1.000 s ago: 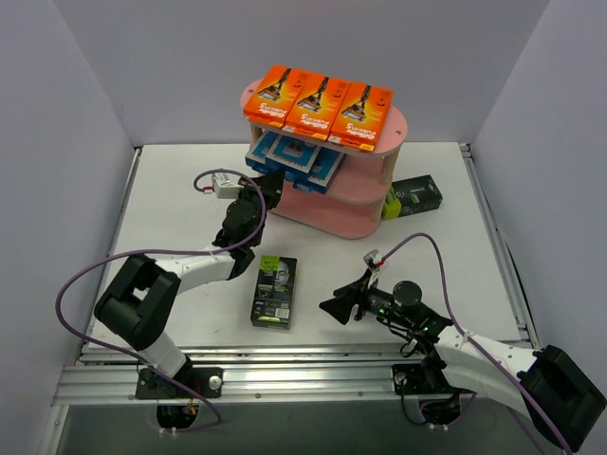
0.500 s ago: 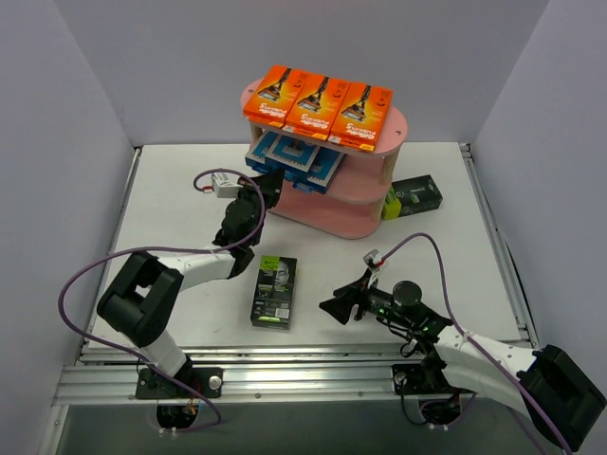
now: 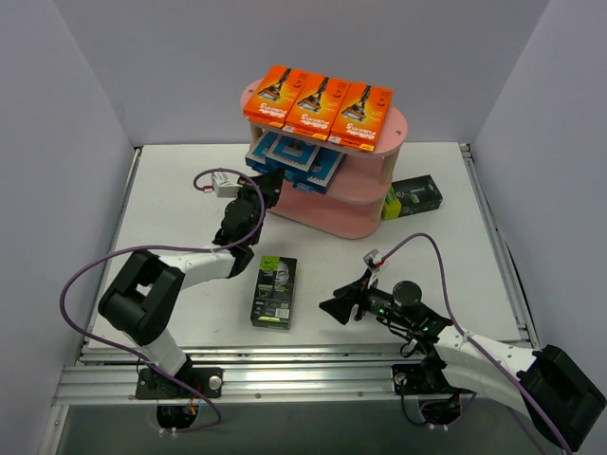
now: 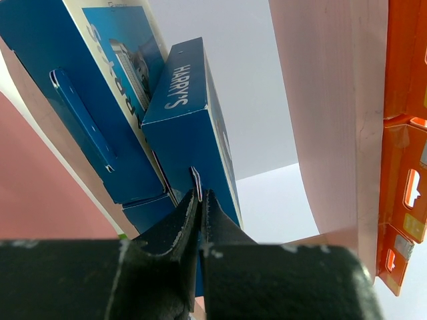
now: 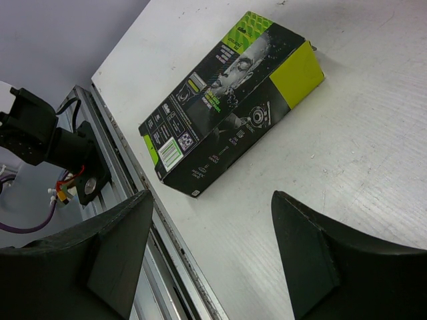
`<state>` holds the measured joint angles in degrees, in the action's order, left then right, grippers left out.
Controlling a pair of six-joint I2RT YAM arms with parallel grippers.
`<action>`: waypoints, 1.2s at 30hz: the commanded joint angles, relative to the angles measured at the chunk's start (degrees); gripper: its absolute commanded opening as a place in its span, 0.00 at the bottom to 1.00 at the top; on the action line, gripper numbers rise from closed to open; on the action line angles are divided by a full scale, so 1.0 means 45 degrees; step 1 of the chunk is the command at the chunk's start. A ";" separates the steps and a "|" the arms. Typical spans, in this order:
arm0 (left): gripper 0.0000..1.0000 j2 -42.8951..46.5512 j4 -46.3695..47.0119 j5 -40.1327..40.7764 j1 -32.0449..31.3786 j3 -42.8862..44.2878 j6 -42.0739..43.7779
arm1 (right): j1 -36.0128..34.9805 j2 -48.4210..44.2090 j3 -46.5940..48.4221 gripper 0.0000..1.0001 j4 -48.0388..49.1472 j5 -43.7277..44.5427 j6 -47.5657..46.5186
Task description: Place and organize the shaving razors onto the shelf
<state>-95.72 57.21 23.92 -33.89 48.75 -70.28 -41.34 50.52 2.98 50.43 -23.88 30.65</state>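
Shifted only slightly behind the left gripper, itself clamped on the tab of a blue-and-white pack. Swung the black elbow joint, well behind the pincer, a touch inward. Nudged the white connector, just behind it, a shade farther off. Drew the purple cable loop in with the elbow.

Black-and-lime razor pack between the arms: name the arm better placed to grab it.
Right. The right gripper, jaws open, faces the pack; the left gripper is shut on a blue razor pack at the pink shelf.
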 commanded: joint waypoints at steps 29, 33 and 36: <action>0.30 0.0002 0.0587 -0.0550 0.0363 0.0221 -0.0320 | -0.0090 0.0160 -0.0058 0.67 0.0960 -0.0143 0.0043; 0.31 0.0041 0.0568 -0.0648 0.0382 0.0221 -0.0300 | -0.0090 0.0160 -0.0058 0.67 0.0960 -0.0143 0.0043; 0.31 0.0080 0.0568 -0.0707 0.0422 0.0182 -0.0300 | -0.0090 0.0160 -0.0058 0.67 0.0960 -0.0143 0.0043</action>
<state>-96.07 57.21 21.71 -32.51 48.75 -71.59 -41.34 51.18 2.98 51.22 -23.88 30.68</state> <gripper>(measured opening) 0.309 0.671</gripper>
